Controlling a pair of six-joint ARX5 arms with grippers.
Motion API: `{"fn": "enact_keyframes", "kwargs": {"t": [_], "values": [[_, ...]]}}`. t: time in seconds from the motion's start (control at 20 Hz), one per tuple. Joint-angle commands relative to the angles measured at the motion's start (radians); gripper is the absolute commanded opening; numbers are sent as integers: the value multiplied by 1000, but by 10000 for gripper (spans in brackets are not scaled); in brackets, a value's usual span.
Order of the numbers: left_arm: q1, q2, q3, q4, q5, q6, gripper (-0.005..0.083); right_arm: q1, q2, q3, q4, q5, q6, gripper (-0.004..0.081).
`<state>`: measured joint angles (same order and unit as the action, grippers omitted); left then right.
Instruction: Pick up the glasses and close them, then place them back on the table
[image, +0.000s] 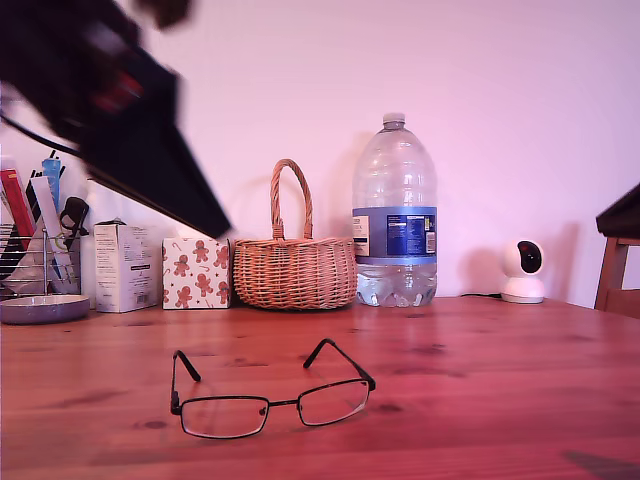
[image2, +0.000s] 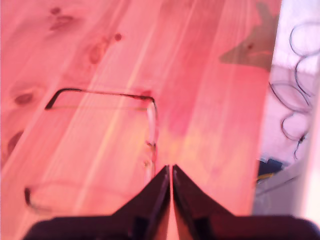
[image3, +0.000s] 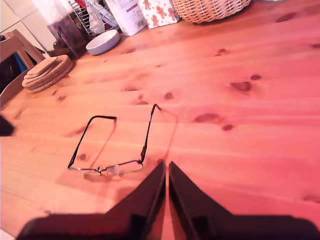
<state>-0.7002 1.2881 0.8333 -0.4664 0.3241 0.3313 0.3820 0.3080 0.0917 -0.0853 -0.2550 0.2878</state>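
Wrist views: my first gripper and my second gripper closed, empty, above unfolded glasses

All three pictures have a strong pink-red colour cast, so the white wall looks lilac and the table looks saturated red. The light is soft and even, and no lamp is visible. In the exterior view the focus is good on the basket and the water bottle, which throws a soft shadow on the wall, but the dark arm at that view's upper left is smeared by motion blur. The first wrist view is the weakest: overexposed and hazy, with a pale yellowish glare patch on the wood, and the glasses almost melt into it. The second wrist view is sharper, and the glasses cast thin shadows there.
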Motion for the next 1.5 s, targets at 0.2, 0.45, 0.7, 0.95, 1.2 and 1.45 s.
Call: {"fn": "enact_keyframes", "kwargs": {"t": [0.2, 0.45, 0.7, 0.95, 1.2, 1.45], "values": [[-61, 196, 66, -7, -123, 117, 302, 4, 9, -12, 36, 4, -26, -11], [-100, 288, 105, 35, -155, 149, 302, 4, 10, -12, 36, 5, -26, -11], [-111, 383, 106, 92, -169, 181, 302, 4, 10, -12, 36, 14, -27, -11], [-111, 427, 107, 130, -175, 194, 302, 4, 10, -12, 36, 23, -26, -11], [-111, 451, 108, 143, -175, 194, 302, 4, 10, -12, 36, 30, -27, -11], [-111, 463, 108, 147, -175, 195, 302, 4, 10, -12, 36, 30, -27, -11]]}}
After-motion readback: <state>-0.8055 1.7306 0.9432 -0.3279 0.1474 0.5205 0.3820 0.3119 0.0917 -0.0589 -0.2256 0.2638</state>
